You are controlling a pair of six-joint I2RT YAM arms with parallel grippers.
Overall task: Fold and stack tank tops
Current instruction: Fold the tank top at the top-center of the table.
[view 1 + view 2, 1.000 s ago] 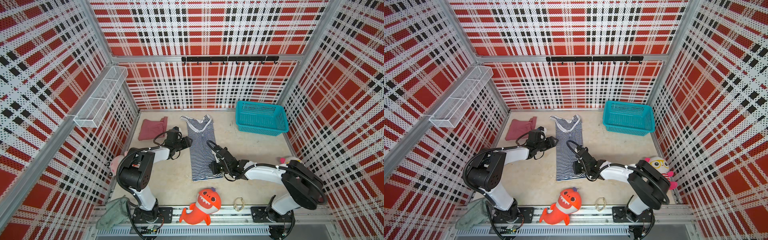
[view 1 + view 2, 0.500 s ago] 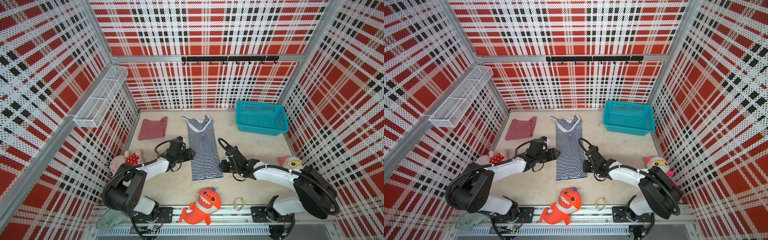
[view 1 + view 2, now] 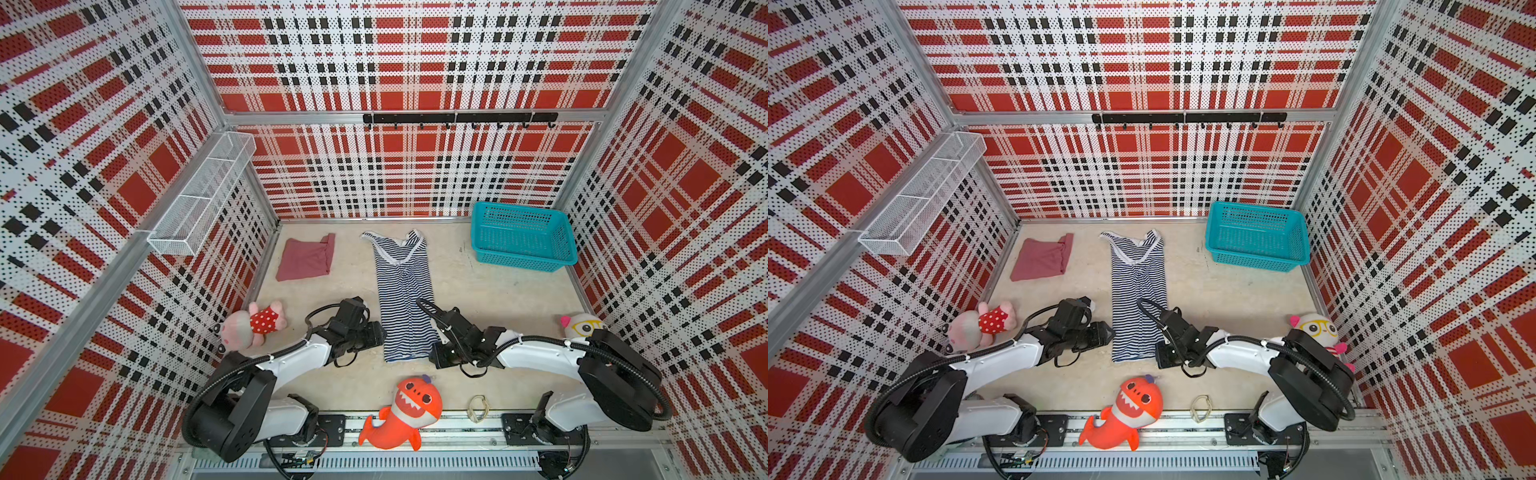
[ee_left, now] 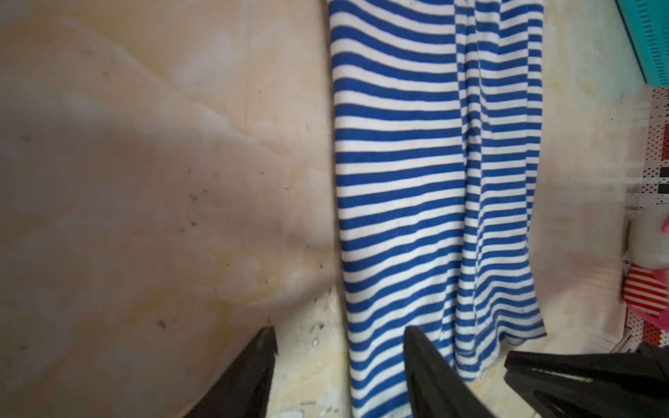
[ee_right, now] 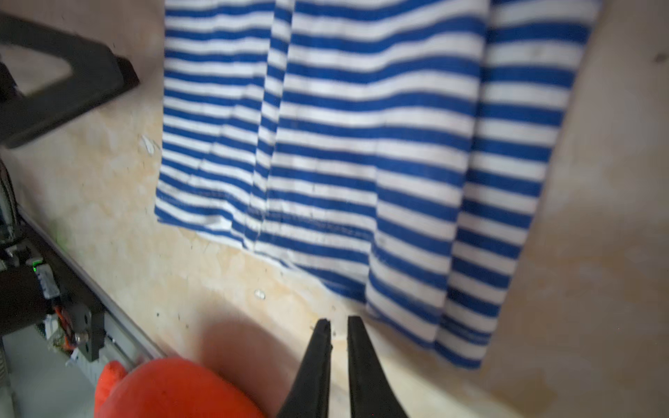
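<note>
Left jaws are spread wide. In the left wrist view the two black fingers sit well apart, and the side edge of the striped tank top, down near its hem, runs between them. One finger is over the cloth, the other over bare tabletop. Can't tell if they're actually touching the fabric.

Right jaws are down to a narrow slit with nothing in it. In the right wrist view the fingertips sit just off the hem corner of the striped tank top, over bare tabletop.

In both top views the striped tank top lies flat, long and narrow down the middle of the frame. Its straps point toward the back wall, the hem is toward the arms, and a few creases run lengthwise. The left arm comes in at the hem's left side, the right arm at its right corner. The rose-maroon tank top is folded, up and left of the striped one and well apart from it, near the left wall.

Other stuff:
- a teal basket at the upper right of the tabletop
- an orange shark plush at bottom centre
- a pink plush in a polka-dot outfit at left
- a white plush with yellow glasses at right
</note>
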